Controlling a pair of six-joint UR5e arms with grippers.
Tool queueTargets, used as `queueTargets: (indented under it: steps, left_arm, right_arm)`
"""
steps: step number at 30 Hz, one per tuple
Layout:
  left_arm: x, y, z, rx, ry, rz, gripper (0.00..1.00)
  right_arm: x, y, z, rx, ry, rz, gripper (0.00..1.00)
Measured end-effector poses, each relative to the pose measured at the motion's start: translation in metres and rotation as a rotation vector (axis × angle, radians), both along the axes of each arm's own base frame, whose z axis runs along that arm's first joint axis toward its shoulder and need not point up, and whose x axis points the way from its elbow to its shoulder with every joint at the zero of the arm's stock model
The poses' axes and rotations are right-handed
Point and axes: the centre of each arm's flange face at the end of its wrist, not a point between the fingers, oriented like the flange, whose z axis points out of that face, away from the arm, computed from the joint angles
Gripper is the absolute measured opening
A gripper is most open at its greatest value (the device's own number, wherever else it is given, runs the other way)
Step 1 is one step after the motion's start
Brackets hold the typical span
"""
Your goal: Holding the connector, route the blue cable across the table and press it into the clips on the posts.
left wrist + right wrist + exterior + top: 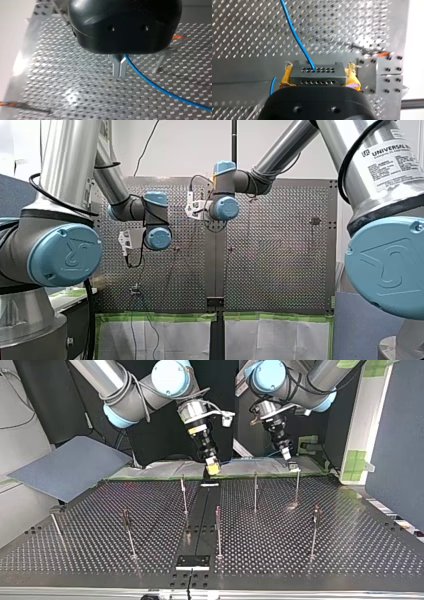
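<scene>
My right claw (316, 71) is clamped on the connector (316, 77), a dark block with rows of small holes held between my yellow pads (285, 77). The blue cable (295, 35) leaves the top of the block and runs away over the perforated table (300, 560). My left claw (120, 67) has its metal fingers together, and the cable comes out right at them and trails off to one side. I judge it pinched there, though the exact bite is hidden.

In the top view both claws hang at the far edge of the table, the right one near the middle and the left one further right. They are just behind the farthest posts (218, 527), which stand spread from left to right across the table.

I cannot see the cable seated in any clip. By my reckoning the grasp is made and the routing has barely started: the whole run across the table and every press into a clip are left.

No box, bin or tray shows. The only holders are the clips, and they look unfilled.
</scene>
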Motion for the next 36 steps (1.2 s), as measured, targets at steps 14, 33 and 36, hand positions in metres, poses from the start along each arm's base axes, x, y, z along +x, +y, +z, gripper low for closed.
queueTargets:
  steps: [14,33,36]
  left_arm:
    - [-0.001,0.006,0.056,-0.028,-0.048,0.045,0.0]
    - [-0.011,0.017,0.147,-0.048,-0.125,0.057,0.0]
    - [-0.013,0.02,0.164,-0.049,-0.142,0.058,0.0]
  right_arm:
    - [0.013,0.003,0.018,0.039,0.026,0.107,0.0]
    - [0.03,-0.009,0.069,0.053,-0.003,0.142,0.0]
    - [0.035,-0.011,0.071,0.065,-0.003,0.153,0.0]
